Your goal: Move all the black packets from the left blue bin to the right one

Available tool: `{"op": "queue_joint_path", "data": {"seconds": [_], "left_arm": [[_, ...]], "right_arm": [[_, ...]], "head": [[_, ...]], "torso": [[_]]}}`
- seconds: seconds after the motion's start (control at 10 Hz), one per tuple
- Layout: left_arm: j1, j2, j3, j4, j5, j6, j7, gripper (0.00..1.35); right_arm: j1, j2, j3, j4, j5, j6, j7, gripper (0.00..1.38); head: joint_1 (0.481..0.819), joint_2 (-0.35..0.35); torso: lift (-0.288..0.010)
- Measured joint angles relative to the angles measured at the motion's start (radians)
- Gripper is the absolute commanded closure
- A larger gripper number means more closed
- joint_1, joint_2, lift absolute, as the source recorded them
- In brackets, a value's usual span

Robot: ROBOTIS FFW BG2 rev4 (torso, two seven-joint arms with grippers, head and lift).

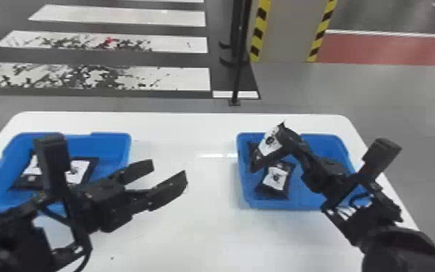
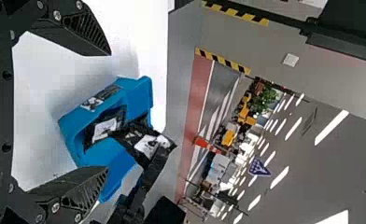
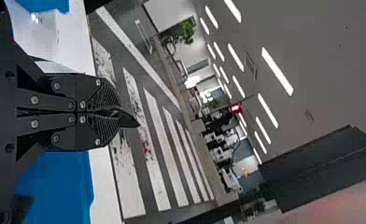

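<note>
One black packet with a white label (image 1: 270, 143) is clamped by the right gripper (image 1: 285, 131); beneath it, another packet (image 1: 276, 178) is contained in the blue plastic right bin (image 1: 242, 181). Black packets (image 1: 82, 170) are seen in the blue left bin (image 1: 129, 146), beside the spread-fingered left gripper (image 1: 168, 170).

Tabletop (image 1: 198, 231) smooth, glossy white w/ bright reflections; left bin (image 1: 100, 144) & right bin (image 1: 323, 141) look like smooth semi-gloss blue plastic. Black packets (image 1: 270, 191) – crinkly plastic-type film w/ matt white labels (image 1: 275, 178). Left gripper (image 1: 169, 167) matt blk, ridged inside w/ shiny metal screws (image 2: 56, 15) – floor stripes (image 1: 176, 77) rough-looking, paint patchy.
</note>
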State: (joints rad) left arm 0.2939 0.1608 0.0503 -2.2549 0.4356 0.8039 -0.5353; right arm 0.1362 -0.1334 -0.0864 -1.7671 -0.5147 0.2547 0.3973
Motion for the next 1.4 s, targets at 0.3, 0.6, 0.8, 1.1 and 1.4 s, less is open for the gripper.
{"op": "queue_joint_path", "data": {"seconds": [0.3,0.6,0.8,1.1,1.4], "left_arm": [[0.042,-0.011,0.073,-0.038,-0.002,0.004,0.0,0.13],[0.056,-0.019,0.109,-0.051,-0.02,0.008,0.0,0.13],[0.057,-0.024,0.147,-0.051,-0.062,0.018,0.002,0.14],[0.023,-0.028,0.234,-0.026,-0.174,0.058,0.031,0.13],[-0.089,-0.01,0.262,0.106,-0.251,0.09,0.053,0.13]], "right_arm": [[-0.067,-0.007,-0.119,0.136,0.111,0.001,-0.025,0.8],[0.016,-0.006,-0.141,0.026,0.169,0.0,-0.074,0.11],[0.156,0.019,-0.139,-0.193,0.258,-0.035,-0.101,0.19],[0.313,0.034,-0.05,-0.376,0.286,-0.076,-0.1,0.2],[0.421,0.035,0.04,-0.469,0.249,-0.08,-0.086,0.21]], "head": [[0.695,-0.181],[0.695,-0.189],[0.695,-0.163],[0.695,0.003],[0.695,0.134]], "torso": [[-0.14],[-0.14],[-0.14],[-0.14],[-0.14]]}}
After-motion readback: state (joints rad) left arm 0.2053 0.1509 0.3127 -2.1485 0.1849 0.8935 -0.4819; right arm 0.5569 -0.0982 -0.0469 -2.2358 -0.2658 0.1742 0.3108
